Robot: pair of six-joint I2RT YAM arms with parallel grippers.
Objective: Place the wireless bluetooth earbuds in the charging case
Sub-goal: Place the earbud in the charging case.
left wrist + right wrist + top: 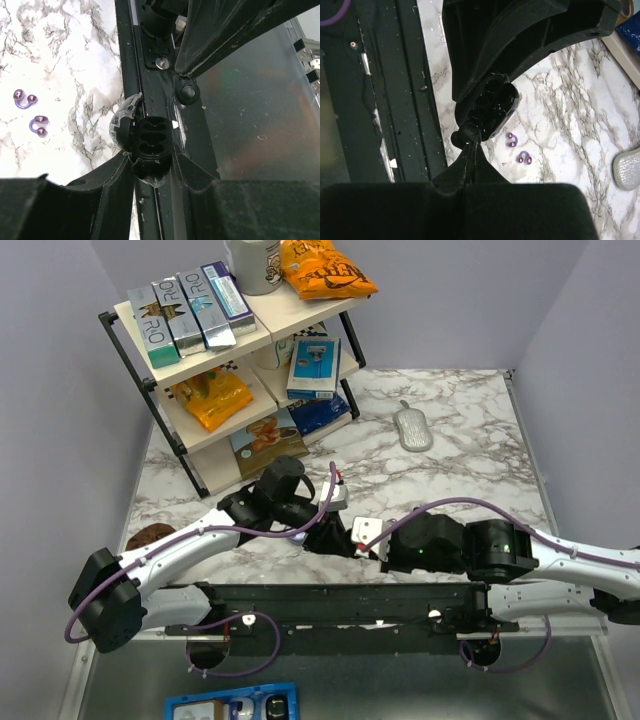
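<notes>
A: Case?
B: One black charging case [150, 140], lid flipped back, clamped in my left gripper [152, 165] over the dark rail [131, 60].
A: Right side?
B: My right gripper [470, 149] is pinched together on one black earbud [466, 132], just beside the case rim; contact unclear. Sockets too dark to read.
A: Count?
B: Two purple earbuds [39, 125] loose on the marble table [75, 60]; one pale grey oval case [412, 428] well apart.

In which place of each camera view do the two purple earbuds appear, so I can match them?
Top external: not to be seen.
Left wrist: the purple earbuds lie at the left edge, on the marble table, left of the black rail.
Right wrist: right of centre, low, on marble, right of the rail.
Shared landmark: the black rail, crossing the lower part of the top view.
</notes>
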